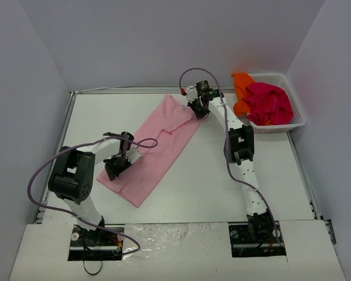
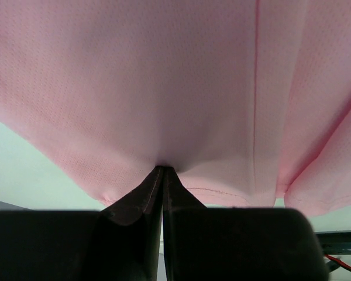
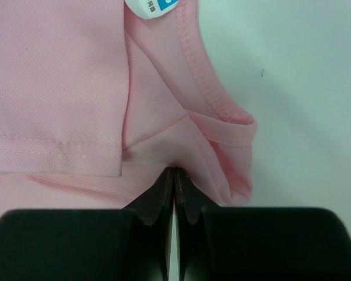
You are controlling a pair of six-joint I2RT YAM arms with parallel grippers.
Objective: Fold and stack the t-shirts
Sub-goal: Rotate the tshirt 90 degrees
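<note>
— Nearest the bases, the left pincer (image 1: 113,170): wide or narrow?

— Pinched tight, tips together, clamping a fold at the near hem end of the light pink short-sleeved cloth t-shirt (image 1: 161,146). Looks the same from the left wrist, with black fingers (image 2: 137,202) pressed together on pink cloth draping out above them.

— And where to find that shirt?

— Lies as a long strip on the white worktop (image 1: 222,175), slanting from near left to far right, spanning between the two arm ends.

— Farther along, the right pincer (image 1: 196,111)?

— Closed as well, gripping the far end of the same shirt beside the stitched collar band. Sits just short of the small white neck label (image 3: 155,7), seen at the top edge of the right wrist view.

— Beyond that?

— Shows a white plastic mesh basket (image 1: 278,127) in the far right corner of the worktop, well apart from the pink shirt. Holds a crumpled magenta-red cloth t-shirt (image 1: 272,102), plus an orange cloth t-shirt (image 1: 241,82) hanging over the left rim.
</note>
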